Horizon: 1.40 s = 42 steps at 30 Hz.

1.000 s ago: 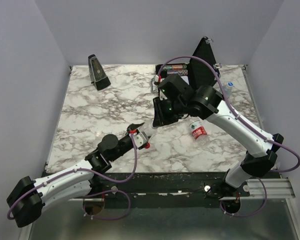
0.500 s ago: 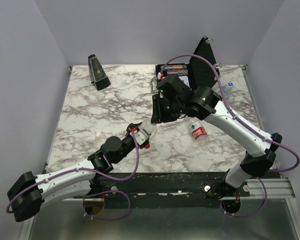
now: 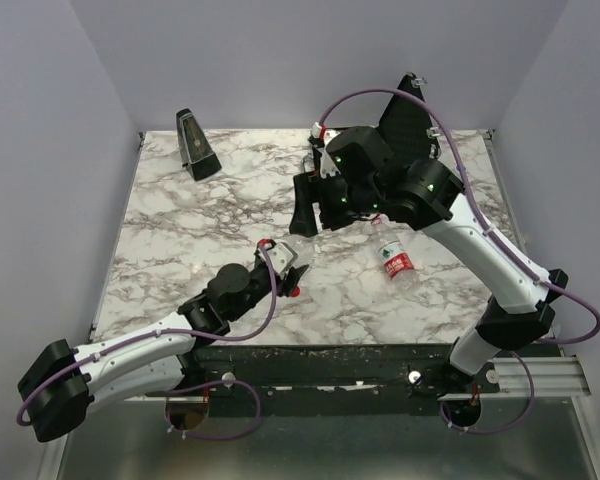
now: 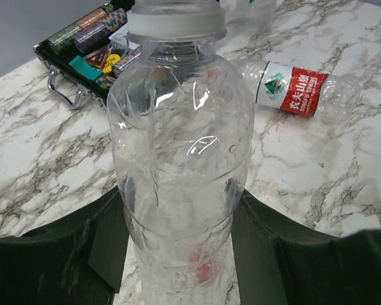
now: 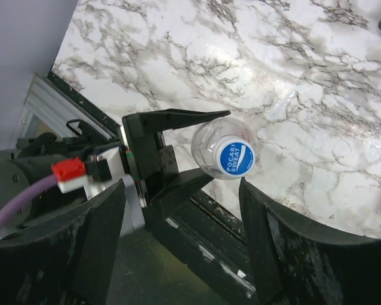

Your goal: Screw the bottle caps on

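1. Nearest the arm bases, the left gripper (image 3: pixel 292 268) is clamped on the lower body of a clear, crinkled, unlabelled plastic bottle (image 4: pixel 181 159). One dark finger presses each side, and the bottle is held upright in the air above the grey-veined white marble table top (image 3: pixel 180 220).
2. A small red round cap (image 3: pixel 295 292) lies on the marble just beside that gripper. Through the bottle's base it shows only as a red blur.
3. A blue-and-white round plastic screw cap (image 5: pixel 233 157) sits on the held bottle's neck. The pictures do not show how far it is turned down.
4. The right gripper (image 3: pixel 310 222) hangs above the bottle, pointing down. Its fingers (image 5: pixel 105 241) stand wide apart with the cap below and between them, touching neither.
5. Beyond it, a second clear plastic bottle with a red-and-white label (image 4: pixel 298 89) lies on its side on the marble. Its neck is partly hidden.
6. Farther back sits an open black case with rows of striped poker chips (image 4: pixel 82 47).
7. A black pyramid-shaped object (image 3: pixel 195 145) stands at the far left edge.
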Tool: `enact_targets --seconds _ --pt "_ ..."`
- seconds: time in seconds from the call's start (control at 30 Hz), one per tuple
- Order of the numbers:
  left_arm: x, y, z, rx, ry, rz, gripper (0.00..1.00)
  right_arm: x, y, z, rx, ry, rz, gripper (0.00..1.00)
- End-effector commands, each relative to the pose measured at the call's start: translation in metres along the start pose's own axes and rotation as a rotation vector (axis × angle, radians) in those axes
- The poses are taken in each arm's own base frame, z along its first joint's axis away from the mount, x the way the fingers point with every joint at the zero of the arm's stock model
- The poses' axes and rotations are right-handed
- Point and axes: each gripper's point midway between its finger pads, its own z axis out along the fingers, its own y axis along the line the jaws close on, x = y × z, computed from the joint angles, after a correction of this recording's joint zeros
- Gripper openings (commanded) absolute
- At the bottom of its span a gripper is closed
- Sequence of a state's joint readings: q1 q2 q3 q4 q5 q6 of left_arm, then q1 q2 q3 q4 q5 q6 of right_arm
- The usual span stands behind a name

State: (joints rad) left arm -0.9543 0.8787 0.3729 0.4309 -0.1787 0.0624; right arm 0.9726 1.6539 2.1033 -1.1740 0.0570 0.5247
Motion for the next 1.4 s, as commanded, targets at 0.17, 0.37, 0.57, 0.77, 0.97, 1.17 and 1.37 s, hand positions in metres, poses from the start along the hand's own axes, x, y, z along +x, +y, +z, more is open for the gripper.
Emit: enact_targets --seconds 0.17,0.37,0.57,0.77,0.97,1.17,1.37 --pt "-0.038 -0.036 -0.018 0.362 -0.106 -0.147 0.18 -0.01 -0.006 -0.068 -0.352 -0.073 -0.409 0.77" --pt "-0.056 -0.054 -0.032 0.594 -0.137 -0.139 0.18 0.02 -0.014 -0.077 -0.436 -0.042 -0.696 0.76" --pt "-0.069 -0.062 -0.034 0.673 -0.145 -0.129 0.19 0.028 -0.017 -0.074 -0.469 -0.039 -0.808 0.73" --pt "-0.072 -0.065 -0.034 0.708 -0.125 -0.107 0.18 0.031 -0.011 -0.07 -0.532 -0.057 -0.887 0.71" --pt "-0.07 -0.067 -0.035 0.728 -0.107 -0.101 0.18 0.026 -0.006 -0.065 -0.558 -0.081 -0.926 0.68" --pt "-0.07 -0.067 -0.034 0.73 -0.098 -0.098 0.18 0.023 0.006 -0.064 -0.628 -0.085 -0.935 0.64" --pt "-0.069 -0.067 -0.032 0.727 -0.084 -0.108 0.18 0.025 0.01 -0.062 -0.658 -0.08 -0.944 0.61"
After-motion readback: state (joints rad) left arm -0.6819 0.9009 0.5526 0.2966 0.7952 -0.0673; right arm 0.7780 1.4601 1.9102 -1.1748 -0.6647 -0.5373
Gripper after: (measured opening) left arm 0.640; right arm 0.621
